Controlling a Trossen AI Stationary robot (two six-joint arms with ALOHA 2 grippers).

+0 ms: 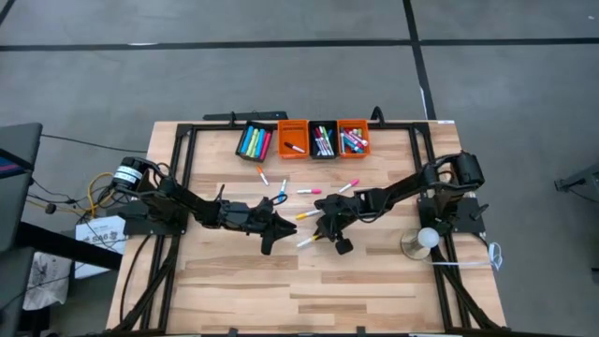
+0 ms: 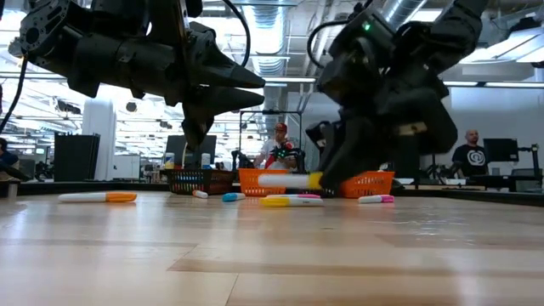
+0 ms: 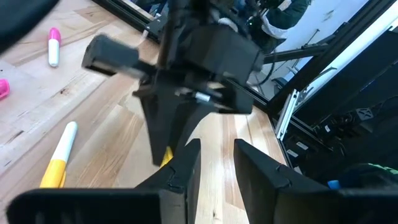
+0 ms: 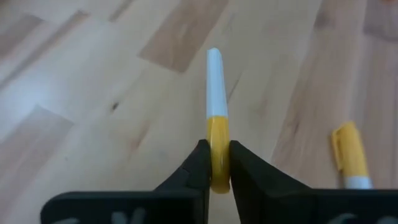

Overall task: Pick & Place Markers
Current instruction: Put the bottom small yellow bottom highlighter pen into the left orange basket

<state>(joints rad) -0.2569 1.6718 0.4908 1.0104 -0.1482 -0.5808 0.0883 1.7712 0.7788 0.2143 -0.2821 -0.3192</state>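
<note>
Several markers lie loose mid-table, among them a yellow one (image 1: 307, 215) (image 4: 349, 155), a pink-capped one (image 1: 350, 184) and an orange one (image 2: 98, 197). My right gripper (image 1: 319, 235) (image 4: 217, 163) is shut on a white marker with a yellow cap (image 2: 287, 180), a little above the wood. My left gripper (image 1: 281, 228) (image 3: 217, 146) hovers just left of it, pointing at it, open with nothing between its fingers. My right gripper pinches the marker's yellow cap end (image 4: 217, 140) between its two fingers. The fingers slant down from the table's right, and the marker's white body (image 4: 214, 81) sticks straight out ahead of them. The marker hangs about level, clear of the table.
Four small bins stand in a row at the far edge: black (image 1: 254, 141), orange (image 1: 292, 139), black (image 1: 323, 140), orange (image 1: 353, 138), all holding markers. A white round object (image 1: 426, 239) sits by the right arm's base. People stand in the room beyond the table.
</note>
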